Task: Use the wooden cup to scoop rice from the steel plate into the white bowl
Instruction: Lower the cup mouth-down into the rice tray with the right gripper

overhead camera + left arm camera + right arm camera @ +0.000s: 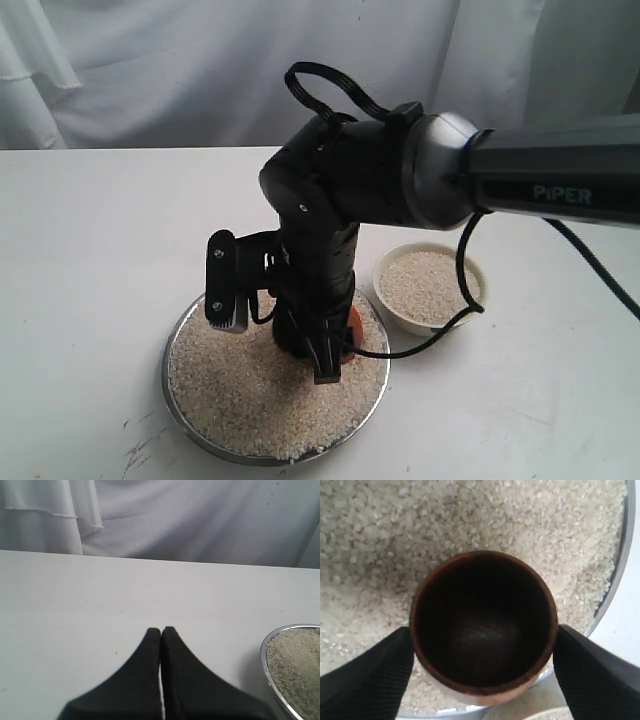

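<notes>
Right gripper: the right gripper (482,652) clamps the wooden cup (482,622) from both sides, its black fingers (375,672) spread wide against the cup's wall.
Cup: mouth turned up toward the wrist camera, empty and dark inside. It sits over the rice (250,395), though whether its base touches the grains is hard to tell.
Plate: the steel plate (170,385) lies on the table with rice spread nearly to its shiny rim. The cup hangs close to that rim on the bowl's side.
Bowl: the white bowl (398,316) stands just beside the plate, to its right, holding rice. A black cable (465,250) droops across it.
Left gripper: the left gripper (161,632) is pressed closed and holds nothing, well above the table, with the plate's edge nearby.
Open room: the white table (90,250) lies bare left of the plate and behind it, up to the pale curtain (150,70).
</notes>
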Controlling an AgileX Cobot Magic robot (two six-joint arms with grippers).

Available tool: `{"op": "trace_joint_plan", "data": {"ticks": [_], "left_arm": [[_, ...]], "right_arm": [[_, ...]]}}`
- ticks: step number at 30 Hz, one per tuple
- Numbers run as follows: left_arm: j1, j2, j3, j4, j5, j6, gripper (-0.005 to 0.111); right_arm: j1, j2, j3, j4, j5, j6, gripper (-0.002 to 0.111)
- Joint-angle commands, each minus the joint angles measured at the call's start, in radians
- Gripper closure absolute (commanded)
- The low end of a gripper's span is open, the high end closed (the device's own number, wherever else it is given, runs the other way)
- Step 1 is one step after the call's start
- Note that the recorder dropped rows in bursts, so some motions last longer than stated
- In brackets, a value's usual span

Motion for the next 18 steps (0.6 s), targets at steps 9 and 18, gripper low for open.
{"op": "trace_joint_plan", "data": {"ticks": [9, 18], "left_arm": [[-0.002, -0.005, 0.005, -0.001, -0.006, -0.003, 0.107], [-0.002, -0.005, 0.005, -0.001, -0.006, -0.003, 0.107]], "right_arm": [[-0.006, 0.025, 0.001, 0.054, -0.100, 0.002, 0.088], [-0.006, 0.025, 0.001, 0.052, -0.148, 0.017, 0.059]]}}
